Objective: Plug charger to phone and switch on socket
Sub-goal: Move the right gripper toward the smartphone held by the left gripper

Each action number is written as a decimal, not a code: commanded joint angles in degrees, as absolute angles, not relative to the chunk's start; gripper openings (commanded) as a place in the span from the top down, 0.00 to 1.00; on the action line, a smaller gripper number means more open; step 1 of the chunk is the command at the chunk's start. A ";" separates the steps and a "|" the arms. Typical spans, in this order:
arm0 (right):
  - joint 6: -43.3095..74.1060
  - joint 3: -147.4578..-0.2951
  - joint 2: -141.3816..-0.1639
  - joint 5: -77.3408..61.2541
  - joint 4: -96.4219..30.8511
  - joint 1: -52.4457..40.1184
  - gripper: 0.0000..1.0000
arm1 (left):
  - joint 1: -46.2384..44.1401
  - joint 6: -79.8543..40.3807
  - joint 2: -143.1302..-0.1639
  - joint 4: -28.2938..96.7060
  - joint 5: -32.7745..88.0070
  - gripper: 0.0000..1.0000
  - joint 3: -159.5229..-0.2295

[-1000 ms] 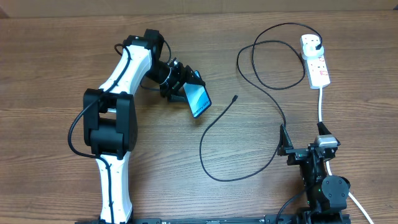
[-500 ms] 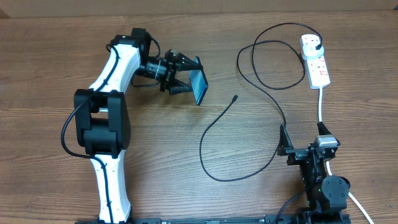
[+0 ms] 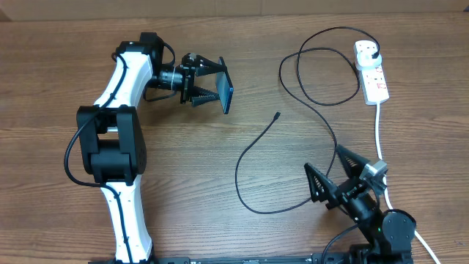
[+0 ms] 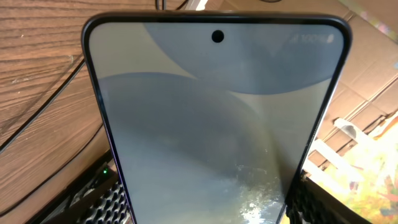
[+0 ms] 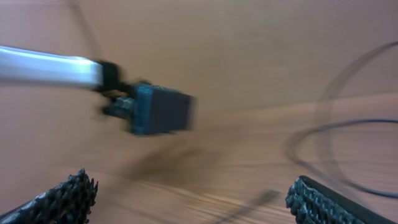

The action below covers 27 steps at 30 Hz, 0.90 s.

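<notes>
Wood-grain table (image 3: pixel 183 191) spreads under everything, and along its left side reaches the white-and-black left arm (image 3: pixel 126 81). Its left gripper (image 3: pixel 214 81) is clamped on the phone (image 3: pixel 227 95), holding it off the surface and edge-on to the overhead view. At the near right the right gripper (image 3: pixel 324 160) hangs empty with its jaws spread wide, pointing toward the middle of the table. The charger (image 3: pixel 236 174) sprawls between the two arms in slack loops. Its white plug (image 3: pixel 376 53) is seated in the far end of the socket (image 3: pixel 374 82), a white strip lying at the far right, well apart from the phone, with a thick white cord (image 3: pixel 378 128) running back toward the right arm. From the left wrist the phone fills the view, screen toward the camera, its long edges pinched between the ribbed pads (image 4: pixel 106 202); the end nearest the palm is out of frame. Slim and glass-faced, it is likely slick and unforgiving of a twist, so the edge grip suits it. The connector tip (image 3: pixel 277 115) lies free on bare wood between the phone and the right gripper. The cable is probably light and limp, so the stiffer moulded body just behind the tip looks the place to pinch, with the loops dragging after.
</notes>
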State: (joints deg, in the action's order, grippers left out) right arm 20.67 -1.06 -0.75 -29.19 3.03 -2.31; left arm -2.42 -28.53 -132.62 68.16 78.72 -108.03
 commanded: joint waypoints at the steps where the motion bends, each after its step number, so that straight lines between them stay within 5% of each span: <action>1: 34.24 -0.51 -0.16 -38.41 10.20 -2.57 0.00 | -2.22 -28.95 -129.84 68.31 82.39 0.37 -107.92; 6: 35.40 -7.62 -1.21 -38.41 13.89 -2.46 0.00 | -2.20 -28.97 -129.84 68.34 82.41 0.38 -107.92; 13: 12.10 -35.35 -20.71 -28.86 -25.87 -2.46 0.00 | -2.22 -30.02 -129.84 68.29 82.32 0.37 -107.92; 19: 9.98 -56.03 -43.03 -34.00 -46.81 -2.68 0.00 | -2.22 -30.02 -129.84 68.31 82.32 0.37 -107.92; 25: 10.63 -60.34 -56.99 -63.81 -41.04 -2.92 0.00 | -2.24 -30.00 -129.84 68.34 82.30 0.38 -107.92; 27: 10.63 -60.36 -60.40 -63.51 -38.57 -4.29 0.00 | -2.33 -30.02 -129.84 68.34 82.06 0.38 -107.92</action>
